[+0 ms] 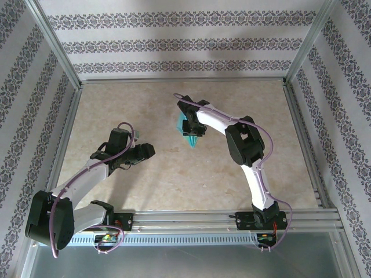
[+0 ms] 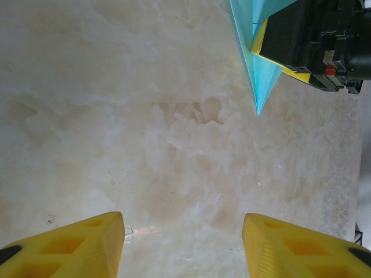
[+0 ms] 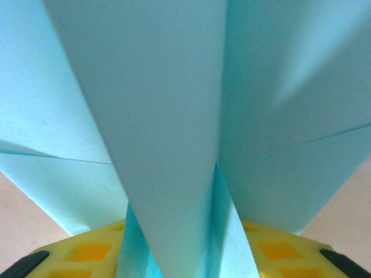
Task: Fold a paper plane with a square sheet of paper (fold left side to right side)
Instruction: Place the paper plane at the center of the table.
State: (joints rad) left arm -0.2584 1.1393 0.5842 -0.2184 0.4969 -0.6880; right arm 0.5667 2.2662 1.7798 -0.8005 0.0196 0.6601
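A pale, marble-patterned bench [image 1: 174, 185] is enclosed by walls [image 1: 174, 40] papered in bands of dark ornament, and a metal rail [image 1: 191, 219] is fixed along its near edge. Near the middle of the bench, a little towards the far side, the paper plane [image 1: 189, 135] is found: a slim teal-blue dart whose sharp tip is turned towards the near edge. In the left wrist view the plane [image 2: 258, 75] is seen as a long narrow point lying against the bench [image 2: 145, 145], with lengthwise creases running down to the tip.

The plane is covered at its wider end by the right pincer [image 1: 191, 124], which is lowered onto it from above. Close up, folded layers of the plane [image 3: 174, 116] are seen rising between the yellow fingers [image 3: 87, 252] of the right pincer [image 3: 184, 258], one finger on each side of the fold. Whether the paper is actually pressed by them cannot be told. From the left wrist, one yellow finger and the black body of the right pincer [image 2: 264, 46] are seen resting over the paper.

The left pincer [image 1: 147, 152] is held well apart from the plane, nearer the left side of the bench. Its jaws are spread wide over bare surface, and nothing is grasped by the left pincer [image 2: 182, 243].
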